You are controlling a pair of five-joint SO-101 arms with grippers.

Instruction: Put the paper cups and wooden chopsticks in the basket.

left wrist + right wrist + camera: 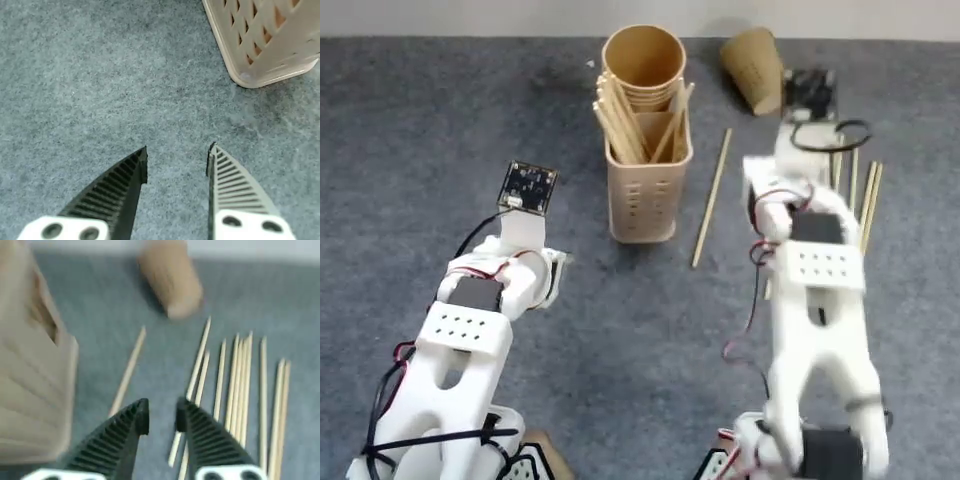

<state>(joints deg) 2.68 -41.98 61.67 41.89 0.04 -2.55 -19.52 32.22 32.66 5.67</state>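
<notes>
Left jaws apart over grey carpet

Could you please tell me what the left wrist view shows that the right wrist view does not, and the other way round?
Left wrist view: the left gripper, open above bare grey carpet, beside the lower corner of the basket with its cut-out holes.

Right wrist view: the right gripper, slightly open, by a row of loose wooden chopsticks lying on the carpet, a single chopstick lying apart nearer the basket, and a paper cup on its side beyond them.

Shared: the basket and the carpet.
</notes>
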